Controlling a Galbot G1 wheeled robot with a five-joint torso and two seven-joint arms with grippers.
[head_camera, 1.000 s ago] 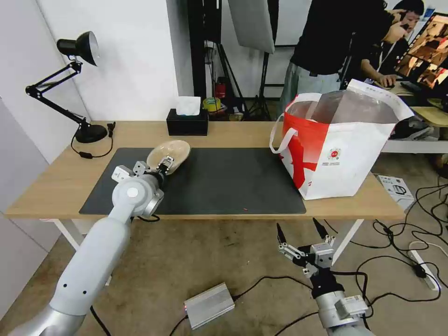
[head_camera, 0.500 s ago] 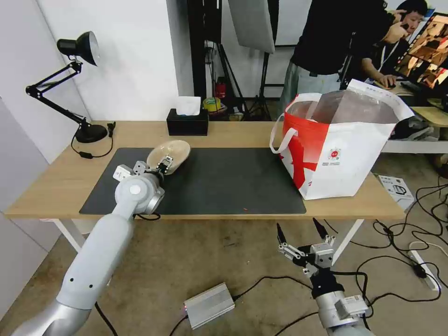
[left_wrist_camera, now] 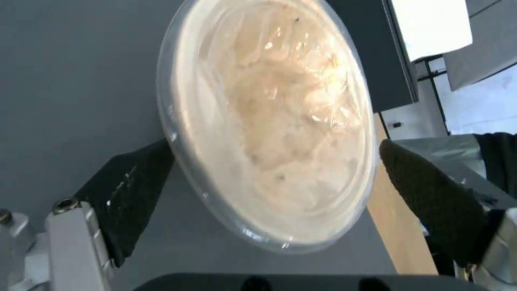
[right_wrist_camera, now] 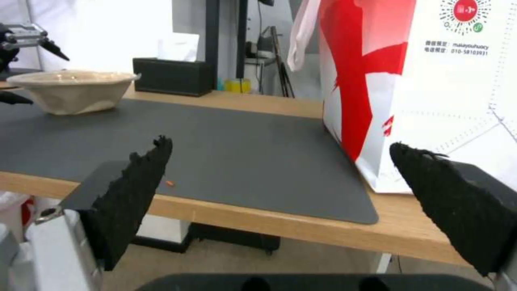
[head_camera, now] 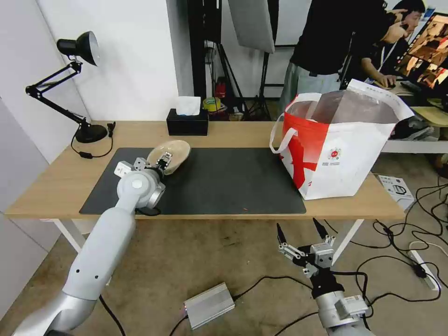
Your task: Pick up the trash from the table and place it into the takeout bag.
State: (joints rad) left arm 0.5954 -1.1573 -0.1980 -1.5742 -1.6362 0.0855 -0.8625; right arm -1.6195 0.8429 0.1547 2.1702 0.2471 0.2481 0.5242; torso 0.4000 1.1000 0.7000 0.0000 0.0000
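The left gripper (head_camera: 164,163) straddles the beige bowl (head_camera: 171,154), jaws apart; pickup stage, I judge; closing on the rim comes next; the right gripper (head_camera: 301,232) idles spread in front of the table (head_camera: 56,182).

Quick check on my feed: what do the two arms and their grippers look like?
Both arms have smooth silver-grey shells with round joint caps. The left gripper and right gripper have bare-metal linkages and pointed black fingers with rough textured pads.

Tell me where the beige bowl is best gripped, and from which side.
Probably across its rim, coming from above on the robot's side. The bowl sits upright on the mat, wide and shallow with sloping walls, so the rim is the firmest edge. The left gripper already has its open jaws either side of it.
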